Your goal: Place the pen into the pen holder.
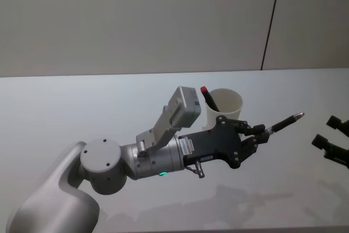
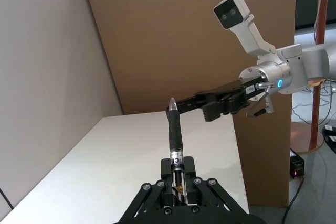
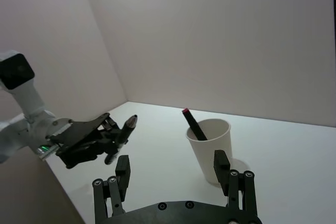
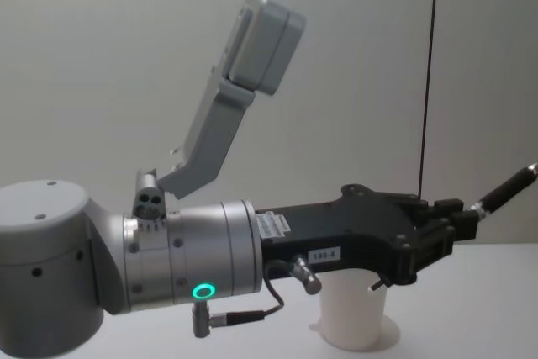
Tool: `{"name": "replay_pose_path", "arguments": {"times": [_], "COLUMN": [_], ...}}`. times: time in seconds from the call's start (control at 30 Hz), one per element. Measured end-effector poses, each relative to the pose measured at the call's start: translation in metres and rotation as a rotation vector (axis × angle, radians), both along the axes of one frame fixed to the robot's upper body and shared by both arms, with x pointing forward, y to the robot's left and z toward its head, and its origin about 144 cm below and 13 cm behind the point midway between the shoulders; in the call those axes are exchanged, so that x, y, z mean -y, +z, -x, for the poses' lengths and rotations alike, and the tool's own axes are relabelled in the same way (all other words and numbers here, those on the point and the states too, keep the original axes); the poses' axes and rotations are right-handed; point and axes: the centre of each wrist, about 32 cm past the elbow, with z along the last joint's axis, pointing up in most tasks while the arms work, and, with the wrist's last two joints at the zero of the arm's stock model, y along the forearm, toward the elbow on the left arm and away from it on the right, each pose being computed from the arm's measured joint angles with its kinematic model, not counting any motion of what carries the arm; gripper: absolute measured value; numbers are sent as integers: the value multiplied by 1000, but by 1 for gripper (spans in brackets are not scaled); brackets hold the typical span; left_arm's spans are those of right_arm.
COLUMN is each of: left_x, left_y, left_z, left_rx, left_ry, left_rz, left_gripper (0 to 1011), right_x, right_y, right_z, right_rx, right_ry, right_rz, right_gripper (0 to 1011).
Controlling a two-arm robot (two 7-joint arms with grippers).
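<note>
My left gripper (image 1: 262, 133) reaches across the table (image 1: 82, 107) toward my right side, its fingers clamped on the rear end of the pen (image 1: 283, 121). The pen is carried in the air, clear of the table. Its long axis continues the line of my fingers: in the head view it runs from the grip out to my right, and the pale metallic tip is the free end, pointing toward my right gripper (image 1: 331, 133).

In the chest view the pen (image 4: 504, 191) slopes upward from the left gripper (image 4: 454, 220), with the tip higher than the held end. In the left wrist view the dark barrel (image 2: 175, 132) stands straight out from between my fingers, tip foremost, and the right gripper (image 2: 191, 106) hangs close beyond that tip.

The pen holder (image 1: 226, 105) stands upright on the table just behind my left gripper, mouth up. The held pen lies to the right of it and outside it. A second pen (image 1: 209, 97) rests inside the holder, leaning, with its red end above the rim.

My right gripper (image 3: 171, 166) hovers at my right side over the table, fingers spread and nothing between them. From its wrist view the pen holder (image 3: 210, 148) is close in front, and the left gripper (image 3: 113, 135) with the pen (image 3: 127, 127) is beside it.
</note>
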Motion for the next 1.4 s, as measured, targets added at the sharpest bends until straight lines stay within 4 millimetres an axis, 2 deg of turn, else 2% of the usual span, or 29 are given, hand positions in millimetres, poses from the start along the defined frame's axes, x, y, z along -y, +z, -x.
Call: {"name": "replay_pose_path", "arguments": {"times": [0.6, 1.4], "left_x": [0, 0], "left_y": [0, 0], "left_z": [0, 0], "left_rx": [0, 0], "left_ry": [0, 0], "left_rz": [0, 0], "left_gripper": [142, 142], "right_x": [-3, -31], "right_y": [-7, -20], "right_z": [-4, -17], "right_rx": [-34, -69], "right_ry": [87, 147], "right_rz": [-110, -213], "right_gripper": [1001, 1001]}}
